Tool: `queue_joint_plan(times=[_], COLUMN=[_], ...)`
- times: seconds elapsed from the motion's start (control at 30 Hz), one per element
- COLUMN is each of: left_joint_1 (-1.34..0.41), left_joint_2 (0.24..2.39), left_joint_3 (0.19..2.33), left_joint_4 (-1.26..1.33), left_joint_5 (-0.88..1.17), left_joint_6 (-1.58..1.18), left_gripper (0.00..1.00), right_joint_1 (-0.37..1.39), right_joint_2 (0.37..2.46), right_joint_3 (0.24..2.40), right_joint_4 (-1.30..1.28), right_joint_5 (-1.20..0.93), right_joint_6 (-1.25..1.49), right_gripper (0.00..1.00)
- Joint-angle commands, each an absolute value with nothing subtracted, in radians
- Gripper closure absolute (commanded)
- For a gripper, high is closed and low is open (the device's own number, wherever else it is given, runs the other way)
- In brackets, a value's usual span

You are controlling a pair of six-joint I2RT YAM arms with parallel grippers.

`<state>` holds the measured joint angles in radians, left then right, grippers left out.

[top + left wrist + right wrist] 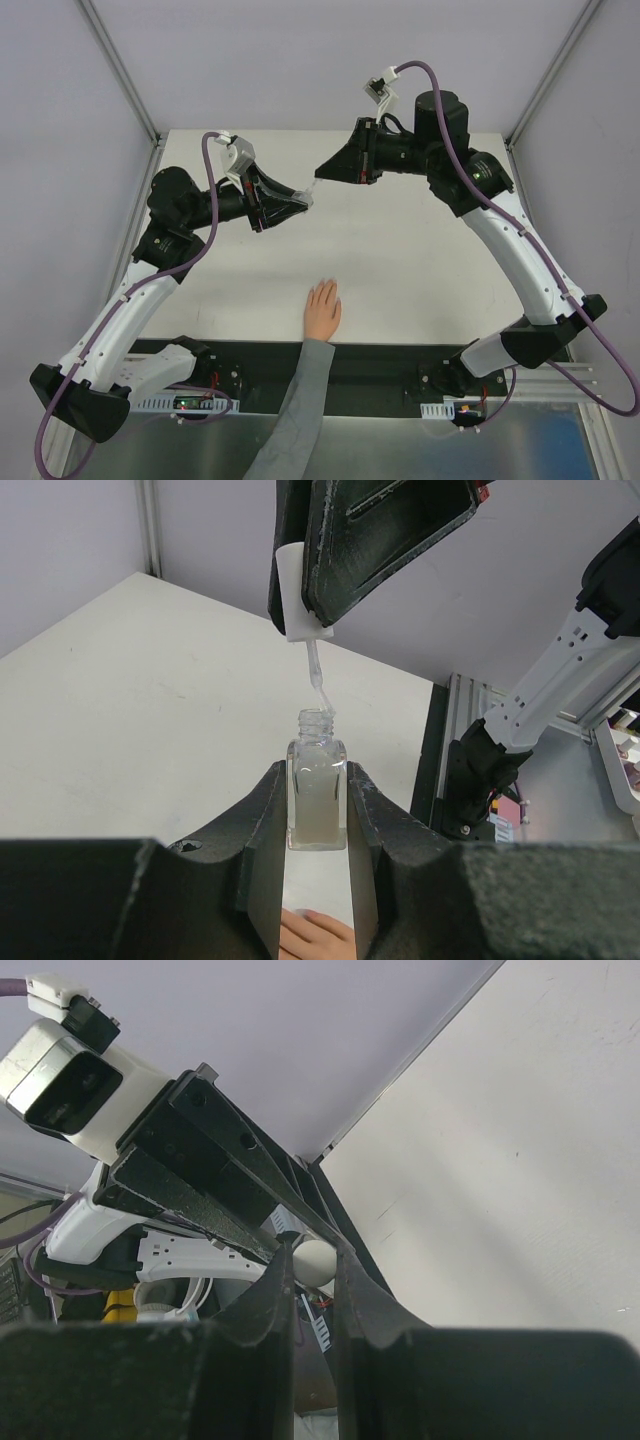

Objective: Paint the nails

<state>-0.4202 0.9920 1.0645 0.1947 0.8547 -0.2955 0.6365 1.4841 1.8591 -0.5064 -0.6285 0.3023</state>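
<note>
A pale hand (322, 308) lies flat on the table near the front edge, fingers together, wrist in a grey sleeve (300, 400). Its nails (326, 286) are too small to make out. My left gripper (298, 202) is shut on a small clear glass bottle (317, 792), upright and open, held above the table. My right gripper (322, 174) is shut on the white brush cap (298, 592). The brush tip (322, 696) hangs just above the bottle neck (316, 721). The cap shows as a white ball (316, 1260) between the right fingers. Fingertips of the hand (312, 935) show below the bottle.
The white table (420, 260) has grey walls at the back and sides. A black rail (390, 360) with the arm bases runs along the front edge. The right arm's base (490, 770) stands at the table's edge in the left wrist view.
</note>
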Motion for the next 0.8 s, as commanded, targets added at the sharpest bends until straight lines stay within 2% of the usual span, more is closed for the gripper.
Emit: queue_joint_plan(times=[0.0, 0.77], left_joint_1=[-0.433, -0.433], left_joint_2=[0.982, 0.989], left_joint_3=[1.098, 1.104], left_joint_4=[0.239, 0.255], left_joint_5=[0.873, 0.868], left_joint_6=[-0.284, -0.285], left_gripper=[1.0, 1.0], right_joint_1=[0.632, 0.632], right_joint_2=[1.482, 1.517], right_joint_3=[1.91, 1.933], right_joint_4=[-0.494, -0.528], right_joint_5=[-0.644, -0.653], right_joint_6=[0.305, 0.307], right_gripper=[0.99, 0.99])
